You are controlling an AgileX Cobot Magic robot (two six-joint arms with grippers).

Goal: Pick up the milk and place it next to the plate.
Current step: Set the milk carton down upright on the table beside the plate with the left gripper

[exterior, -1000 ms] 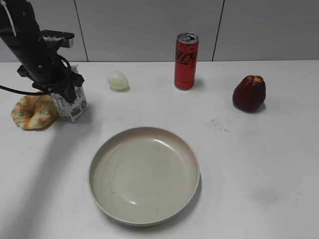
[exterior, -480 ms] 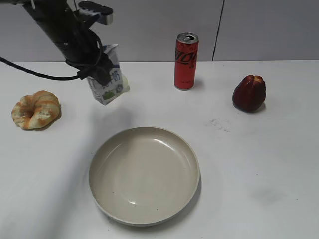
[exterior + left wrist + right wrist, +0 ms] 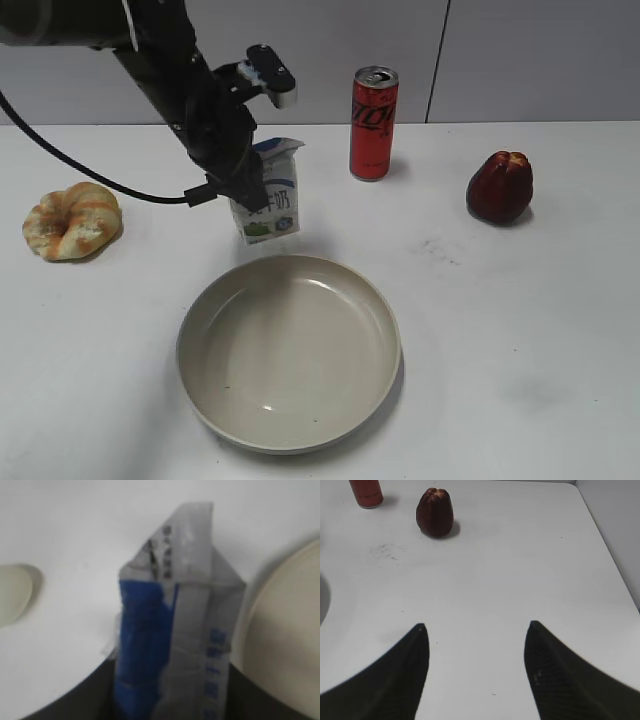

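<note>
While clamped in left hand (image 3: 245,185), milk (image 3: 270,192) hangs tilted off surface (image 3: 520,330), just past plate (image 3: 289,350) rim at 12 o'clock. Right hand (image 3: 475,645) apart, w/ nothing between.

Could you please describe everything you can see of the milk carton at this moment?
The milk is a small white box-shaped carton with a blue band, blue characters and green at its base, topped by a folded gable. It looks like coated paperboard. The left gripper clamps it from the side, tilted slightly, just behind the plate's far rim. Its base is clear of the table. In the left wrist view its blue side shows in the middle of the frame, blurred.
</note>
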